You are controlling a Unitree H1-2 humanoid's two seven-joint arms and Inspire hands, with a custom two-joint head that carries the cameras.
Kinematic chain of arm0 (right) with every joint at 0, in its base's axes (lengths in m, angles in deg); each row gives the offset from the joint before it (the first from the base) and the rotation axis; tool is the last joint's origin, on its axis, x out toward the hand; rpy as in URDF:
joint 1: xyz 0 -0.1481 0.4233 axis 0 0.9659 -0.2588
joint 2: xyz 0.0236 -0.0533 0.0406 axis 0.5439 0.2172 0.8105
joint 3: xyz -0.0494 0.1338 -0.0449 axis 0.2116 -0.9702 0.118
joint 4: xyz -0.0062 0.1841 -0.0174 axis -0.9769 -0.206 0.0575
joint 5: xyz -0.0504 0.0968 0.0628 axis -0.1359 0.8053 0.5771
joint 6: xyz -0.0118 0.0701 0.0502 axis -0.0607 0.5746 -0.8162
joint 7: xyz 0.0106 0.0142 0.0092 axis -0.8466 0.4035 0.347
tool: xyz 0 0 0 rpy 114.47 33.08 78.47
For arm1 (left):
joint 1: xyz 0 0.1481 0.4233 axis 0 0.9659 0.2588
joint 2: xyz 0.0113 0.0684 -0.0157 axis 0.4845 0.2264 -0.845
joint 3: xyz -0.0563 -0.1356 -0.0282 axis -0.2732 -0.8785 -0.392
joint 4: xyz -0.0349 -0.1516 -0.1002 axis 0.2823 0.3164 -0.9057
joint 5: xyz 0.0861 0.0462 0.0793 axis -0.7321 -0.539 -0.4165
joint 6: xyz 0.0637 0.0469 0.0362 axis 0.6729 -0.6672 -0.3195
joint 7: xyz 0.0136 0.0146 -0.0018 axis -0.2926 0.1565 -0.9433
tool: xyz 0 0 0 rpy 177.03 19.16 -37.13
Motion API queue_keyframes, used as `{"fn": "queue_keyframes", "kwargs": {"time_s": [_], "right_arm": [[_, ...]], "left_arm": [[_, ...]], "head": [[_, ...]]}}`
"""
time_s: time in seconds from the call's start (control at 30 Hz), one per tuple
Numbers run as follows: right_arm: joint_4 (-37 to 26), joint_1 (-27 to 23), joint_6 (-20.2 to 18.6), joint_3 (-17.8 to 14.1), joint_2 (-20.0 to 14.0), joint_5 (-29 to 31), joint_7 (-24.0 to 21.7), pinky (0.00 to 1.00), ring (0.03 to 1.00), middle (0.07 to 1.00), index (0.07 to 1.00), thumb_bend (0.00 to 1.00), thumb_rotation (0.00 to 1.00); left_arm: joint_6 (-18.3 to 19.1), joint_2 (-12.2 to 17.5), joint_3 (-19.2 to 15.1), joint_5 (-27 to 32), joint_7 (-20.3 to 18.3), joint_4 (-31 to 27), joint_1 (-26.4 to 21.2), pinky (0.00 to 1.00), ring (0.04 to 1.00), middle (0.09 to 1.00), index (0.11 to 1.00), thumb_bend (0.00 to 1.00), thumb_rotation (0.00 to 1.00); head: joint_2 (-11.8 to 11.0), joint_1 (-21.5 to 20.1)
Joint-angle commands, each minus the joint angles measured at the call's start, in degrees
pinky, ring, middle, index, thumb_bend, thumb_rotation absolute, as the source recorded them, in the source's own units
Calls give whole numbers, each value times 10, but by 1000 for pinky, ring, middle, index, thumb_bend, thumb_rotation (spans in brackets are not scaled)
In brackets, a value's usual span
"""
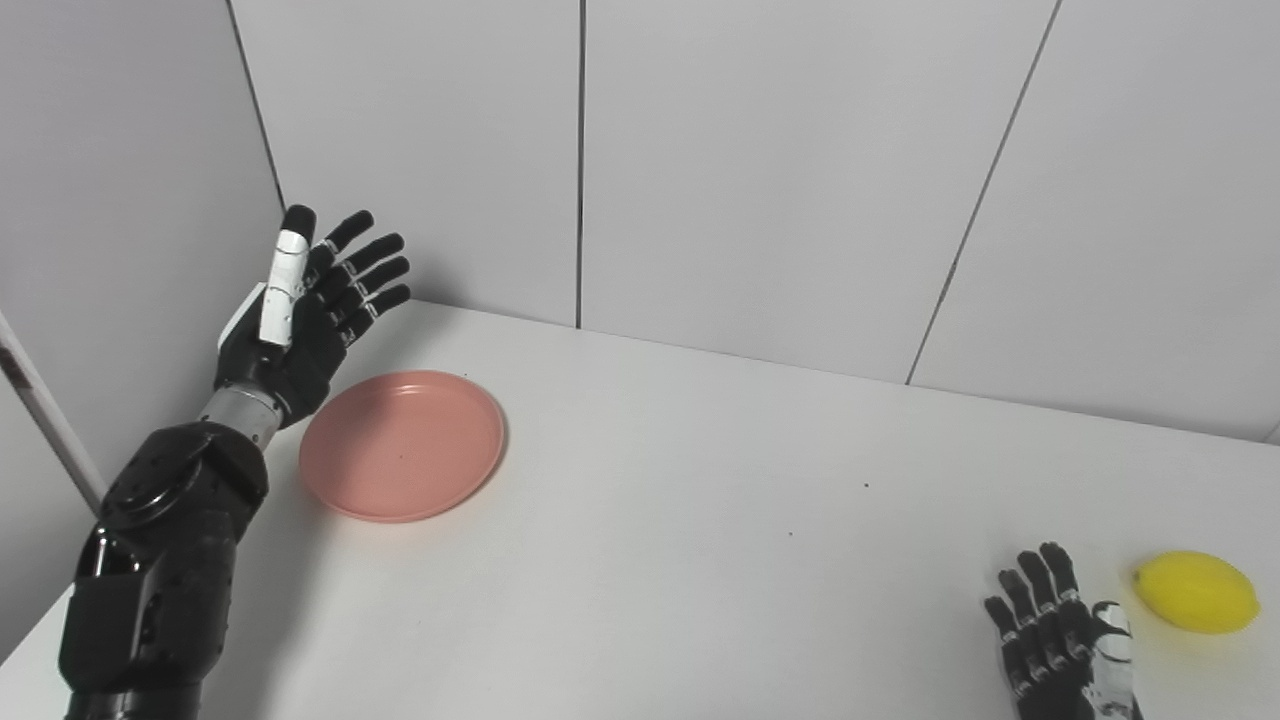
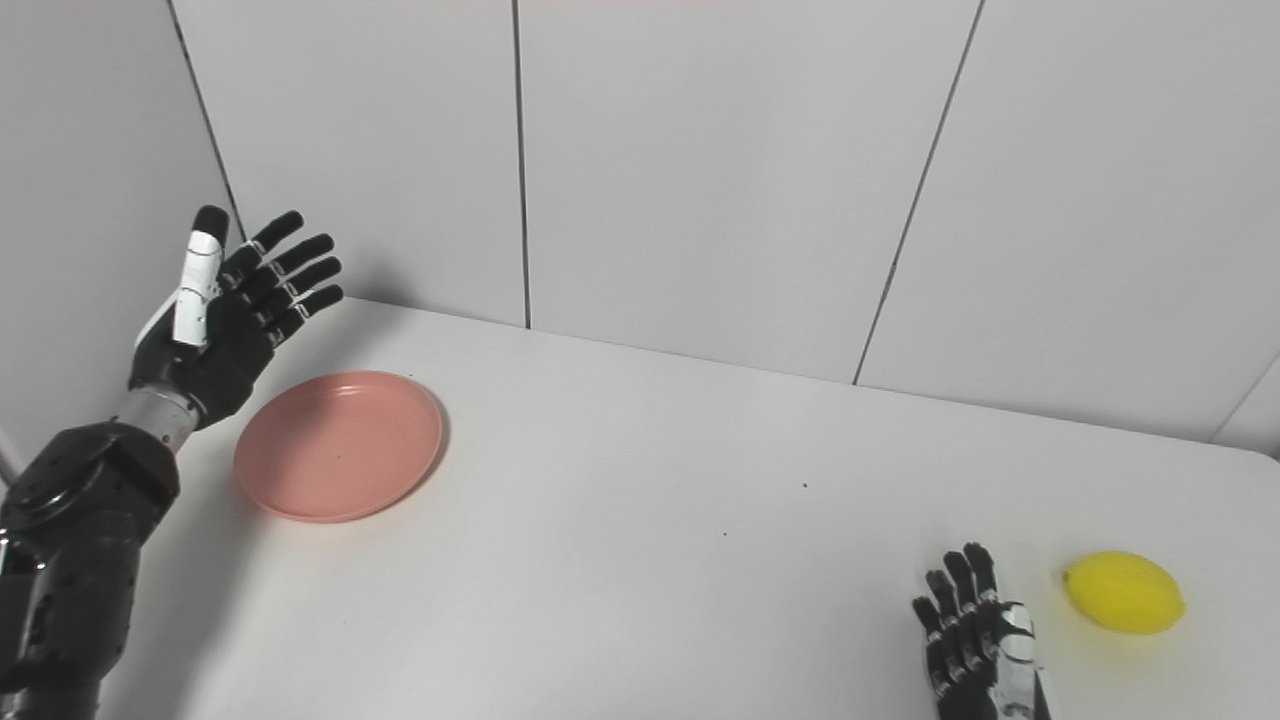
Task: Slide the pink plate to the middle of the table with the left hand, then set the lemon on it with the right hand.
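The pink plate [image 1: 402, 458] lies flat on the left part of the white table [image 1: 700, 520], with nothing on it. My left hand [image 1: 305, 315] is raised above the table just left of the plate's far rim, open, palm facing right, fingers spread and not touching the plate. A yellow lemon [image 1: 1197, 591] rests on the table near the right back corner. My right hand [image 1: 1060, 635] sits low at the bottom edge, just left of the lemon, open with fingers pointing away, a small gap from the fruit.
Grey wall panels [image 1: 760, 170] close off the table's back and left sides. The table's left edge [image 1: 40, 620] runs close by my left forearm.
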Motion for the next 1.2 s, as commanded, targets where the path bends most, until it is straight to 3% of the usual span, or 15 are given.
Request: {"fn": "queue_keyframes", "kwargs": {"time_s": [0.0, 0.2, 0.73, 1.0, 1.17], "right_arm": [[22, 17, 7, 0, 6, 5, -5, 1000, 1000, 1000, 1000, 631, 1000], [17, 18, 5, 1, 6, 0, -1, 1000, 1000, 1000, 1000, 642, 1000], [12, 21, 0, 0, 3, 3, -1, 1000, 1000, 1000, 1000, 632, 1000], [10, 21, 1, 3, 4, 0, -2, 1000, 1000, 1000, 1000, 621, 1000], [9, 22, 2, 3, 5, -4, 1, 1000, 1000, 1000, 1000, 636, 1000]], "left_arm": [[-32, 26, -13, -3, -14, 9, -32, 768, 813, 793, 853, 932, 826], [-73, 44, -32, -22, -34, 83, -41, 887, 869, 861, 880, 943, 841], [-129, 31, -53, -41, -39, 228, -60, 887, 904, 887, 884, 892, 827], [-168, 20, -47, -62, -41, 269, -55, 857, 853, 857, 889, 943, 759], [-189, 18, -45, -59, -63, 310, -55, 885, 874, 882, 898, 851, 786]], "head": [[1, -1], [3, -1], [10, -1], [13, -5], [16, -6]]}}
